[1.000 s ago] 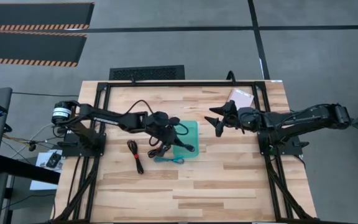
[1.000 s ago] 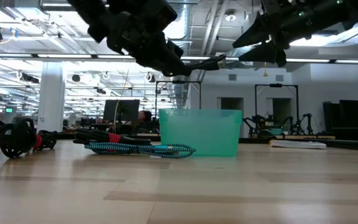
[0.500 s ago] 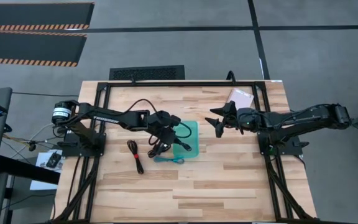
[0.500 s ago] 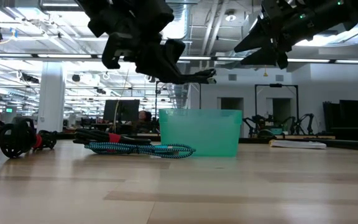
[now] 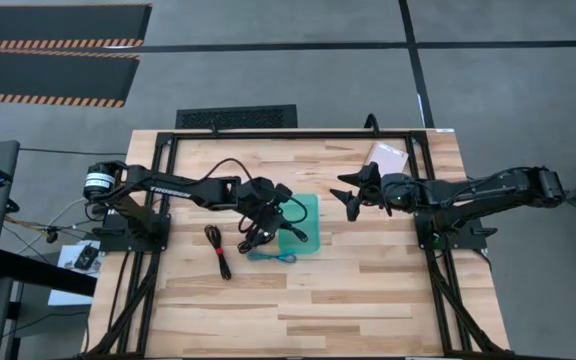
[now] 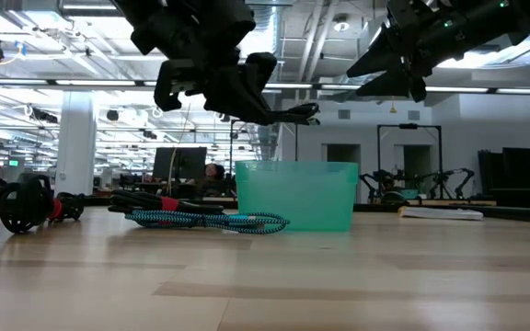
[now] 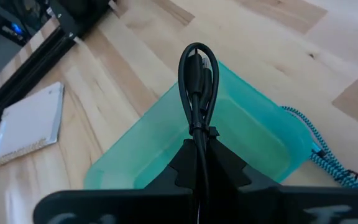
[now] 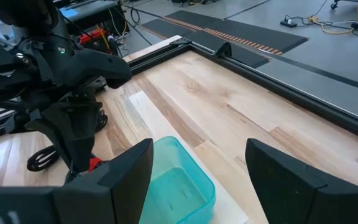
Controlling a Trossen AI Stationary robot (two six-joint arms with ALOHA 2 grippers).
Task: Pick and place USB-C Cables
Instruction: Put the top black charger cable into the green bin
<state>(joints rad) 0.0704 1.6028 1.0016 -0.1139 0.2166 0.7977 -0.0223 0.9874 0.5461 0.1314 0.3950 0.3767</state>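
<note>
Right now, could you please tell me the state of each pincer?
Left pincer: shut on a black USB-C cable, held above the teal tray.
Right pincer: open, holding nothing.

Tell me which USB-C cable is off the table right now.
The looped black cable clamped in the left gripper, above the teal tray; the others lie on the wood.

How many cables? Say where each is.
4 cables: one in the left jaws over the tray; two black, one blue on the table. The arm may hide more.
</note>
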